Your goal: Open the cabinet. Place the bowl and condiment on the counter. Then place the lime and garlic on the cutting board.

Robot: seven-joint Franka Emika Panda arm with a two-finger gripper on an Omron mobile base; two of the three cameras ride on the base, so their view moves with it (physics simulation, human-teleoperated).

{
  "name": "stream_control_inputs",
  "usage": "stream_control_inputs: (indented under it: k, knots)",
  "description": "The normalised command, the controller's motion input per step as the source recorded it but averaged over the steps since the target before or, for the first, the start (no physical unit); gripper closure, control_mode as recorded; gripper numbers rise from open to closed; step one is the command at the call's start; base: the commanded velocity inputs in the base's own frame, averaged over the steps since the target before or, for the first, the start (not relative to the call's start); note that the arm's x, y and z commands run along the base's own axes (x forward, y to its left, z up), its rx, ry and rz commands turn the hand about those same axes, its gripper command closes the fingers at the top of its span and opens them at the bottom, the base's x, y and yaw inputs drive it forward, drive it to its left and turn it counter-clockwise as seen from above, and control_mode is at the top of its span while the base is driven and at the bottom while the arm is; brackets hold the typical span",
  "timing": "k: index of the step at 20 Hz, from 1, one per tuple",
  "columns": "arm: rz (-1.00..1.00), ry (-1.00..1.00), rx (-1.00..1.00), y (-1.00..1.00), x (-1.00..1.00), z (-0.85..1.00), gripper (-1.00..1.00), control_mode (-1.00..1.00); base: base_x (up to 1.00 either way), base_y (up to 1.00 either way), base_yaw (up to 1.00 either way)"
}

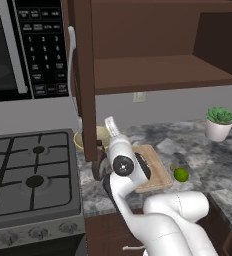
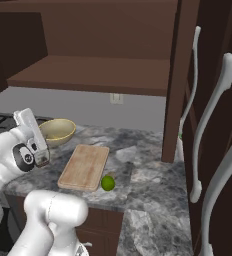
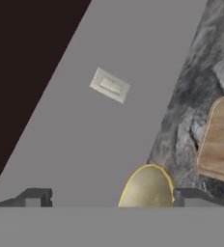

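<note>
The cabinet (image 1: 158,75) stands open, its door (image 1: 84,80) swung out edge-on, and the shelf (image 2: 88,70) is bare. A yellow bowl (image 2: 58,131) rests on the counter near the stove, partly behind the door edge in the left base view (image 1: 78,141). The wooden cutting board (image 2: 84,166) lies mid-counter, with the lime (image 2: 107,183) on the counter just off its near right corner. My gripper (image 3: 112,198) is open and empty, with the bowl (image 3: 147,188) just ahead between the fingertips (image 3: 34,198). Condiment and garlic are out of view.
A stove (image 1: 33,175) and microwave (image 1: 18,45) sit to the left. A potted plant (image 1: 219,122) stands at the back right of the marble counter (image 1: 203,155). More open cabinet doors with long handles (image 2: 208,130) hang on the right. A wall outlet (image 3: 110,86) is behind the counter.
</note>
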Motion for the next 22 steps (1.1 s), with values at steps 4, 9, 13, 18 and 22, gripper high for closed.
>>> stream_control_inputs:
  k: [4, 9, 13, 18, 22]
  knots:
    - [-0.08, 0.11, 0.12, -0.22, -0.29, 0.28, -1.0, -1.0, 0.0, 0.0, 0.0]
    - [-0.1, 0.21, 0.09, -0.22, -0.15, 0.05, -1.0, -1.0, 0.0, 0.0, 0.0]
    - [-0.09, 0.23, 0.09, -0.26, -0.16, 0.01, -1.0, -1.0, 0.0, 0.0, 0.0]
    - [-0.09, 0.21, 0.11, -0.27, -0.16, 0.04, -1.0, -1.0, 0.0, 0.0, 0.0]
    - [-0.11, 0.15, 0.15, -0.23, -0.17, 0.11, -1.0, -1.0, 0.0, 0.0, 0.0]
